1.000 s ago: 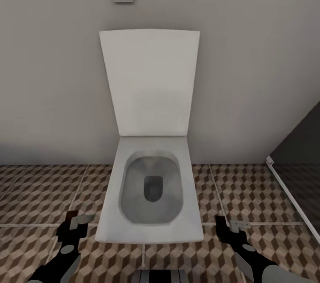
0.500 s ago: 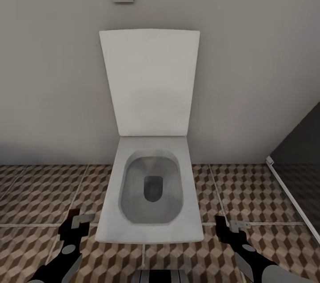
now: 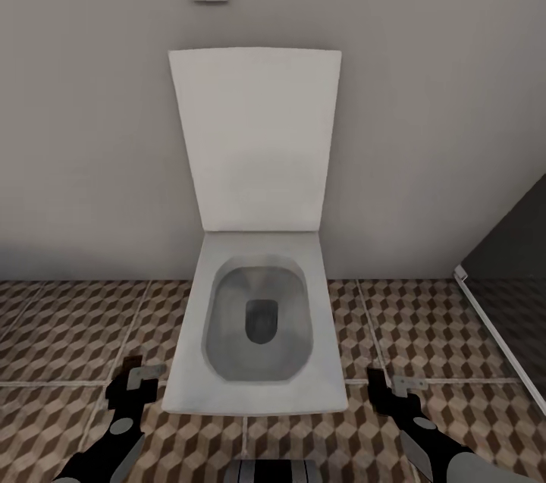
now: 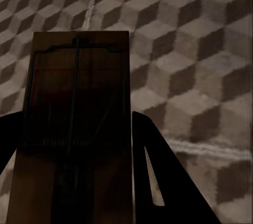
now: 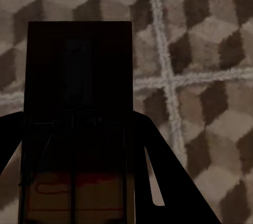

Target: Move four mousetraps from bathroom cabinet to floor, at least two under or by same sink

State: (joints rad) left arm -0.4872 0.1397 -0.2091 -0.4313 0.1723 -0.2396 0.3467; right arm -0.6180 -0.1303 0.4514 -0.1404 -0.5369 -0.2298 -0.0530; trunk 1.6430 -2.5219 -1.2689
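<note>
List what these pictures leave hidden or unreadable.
- Left mousetrap: its near end is cut off by the left wrist view's edge.
- Right mousetrap: too dark in the right wrist view to read its metal parts.
- Toilet: its base is hidden by its own bowl in the head view.

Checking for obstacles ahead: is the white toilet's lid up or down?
Up. The flat white rectangular toilet lid stands raised against the grey wall, exposing the open bowl.
</note>
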